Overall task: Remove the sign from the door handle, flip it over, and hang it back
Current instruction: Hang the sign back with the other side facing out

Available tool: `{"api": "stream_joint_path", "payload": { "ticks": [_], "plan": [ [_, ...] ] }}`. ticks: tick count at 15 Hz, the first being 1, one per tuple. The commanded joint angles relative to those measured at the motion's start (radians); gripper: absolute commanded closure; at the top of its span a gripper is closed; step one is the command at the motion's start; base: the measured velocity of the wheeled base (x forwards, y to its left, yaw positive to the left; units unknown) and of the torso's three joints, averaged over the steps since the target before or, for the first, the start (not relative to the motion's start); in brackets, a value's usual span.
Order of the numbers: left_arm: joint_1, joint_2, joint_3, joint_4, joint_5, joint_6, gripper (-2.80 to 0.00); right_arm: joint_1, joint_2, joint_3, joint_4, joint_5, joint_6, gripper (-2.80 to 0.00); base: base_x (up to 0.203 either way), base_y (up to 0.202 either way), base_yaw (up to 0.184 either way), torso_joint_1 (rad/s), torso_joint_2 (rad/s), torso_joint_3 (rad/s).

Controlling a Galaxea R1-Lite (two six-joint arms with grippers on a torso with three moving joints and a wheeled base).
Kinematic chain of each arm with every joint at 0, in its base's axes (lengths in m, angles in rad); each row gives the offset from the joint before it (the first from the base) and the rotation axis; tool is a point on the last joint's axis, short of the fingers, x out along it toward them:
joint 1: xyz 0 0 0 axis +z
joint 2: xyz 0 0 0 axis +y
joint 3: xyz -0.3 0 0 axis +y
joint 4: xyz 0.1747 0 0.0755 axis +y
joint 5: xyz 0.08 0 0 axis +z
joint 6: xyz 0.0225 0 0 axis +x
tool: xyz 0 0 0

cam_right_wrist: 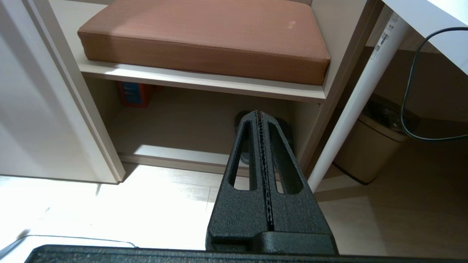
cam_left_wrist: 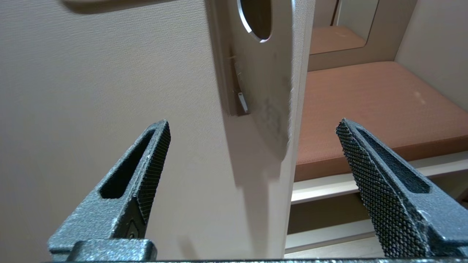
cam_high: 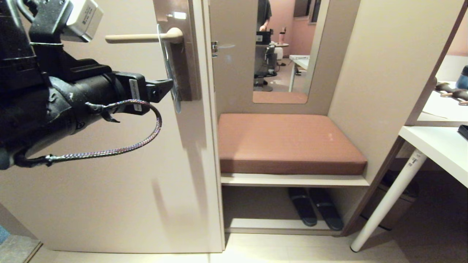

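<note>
The door handle [cam_high: 142, 37], a cream lever on a brown-grey backplate [cam_high: 184, 62], sticks out from the door at the upper left. The sign [cam_high: 176, 100] hangs from it next to the backplate and shows edge-on as a thin blue-grey strip. In the left wrist view the sign [cam_left_wrist: 268, 76] shows a plain face, its large hole at the top and its rounded end hanging free. My left gripper [cam_left_wrist: 253, 122] is open just in front of the sign's lower end, with nothing between its fingers [cam_left_wrist: 155, 153]. My left arm [cam_high: 73, 95] reaches in from the left. My right gripper [cam_right_wrist: 259, 111] is shut and empty, high above the floor.
Right of the door edge [cam_high: 212, 146] is an alcove with a brown cushioned bench [cam_high: 289, 142], dark slippers [cam_high: 314, 210] underneath and a mirror [cam_high: 281, 51] reflecting a person. A white table [cam_high: 438, 146] with its leg [cam_high: 387, 201] and a bin [cam_right_wrist: 369, 149] stand at the right.
</note>
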Motion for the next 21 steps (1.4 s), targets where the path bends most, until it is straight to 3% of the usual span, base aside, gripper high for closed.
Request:
{"api": "stream_joint_path", "payload": {
  "ticks": [1, 3, 4, 7, 15, 21],
  "plan": [
    [0.001, -0.069, 0.046, -0.002, 0.002, 0.001, -2.8, 0.0, 0.001, 0.0, 0.001, 0.0, 0.0, 0.0, 0.0, 0.0, 0.0, 0.0, 0.0, 0.0],
    [0.001, -0.121, 0.094, -0.002, 0.002, 0.001, -2.8, 0.0, 0.001, 0.0, 0.001, 0.0, 0.0, 0.0, 0.0, 0.0, 0.0, 0.0, 0.0, 0.0],
    [0.001, -0.148, 0.121, -0.001, 0.0, 0.001, 0.0, 0.0, 0.001, 0.0, 0.001, 0.0, 0.0, 0.0, 0.0, 0.0, 0.0, 0.0, 0.0, 0.0],
    [0.007, -0.198, 0.176, 0.0, -0.03, 0.001, 0.0, 0.0, 0.001, 0.0, 0.001, 0.0, 0.0, 0.0, 0.0, 0.0, 0.0, 0.0, 0.0, 0.0],
    [0.022, -0.124, 0.168, -0.02, -0.036, 0.0, 0.0, 0.0, 0.001, 0.0, 0.001, 0.0, 0.0, 0.0, 0.0, 0.0, 0.0, 0.0, 0.0, 0.0],
    [0.104, 0.092, 0.022, -0.112, -0.101, 0.001, 0.0, 0.0, 0.001, 0.0, 0.001, 0.0, 0.0, 0.0, 0.0, 0.0, 0.0, 0.0, 0.0, 0.0]
  ]
}}
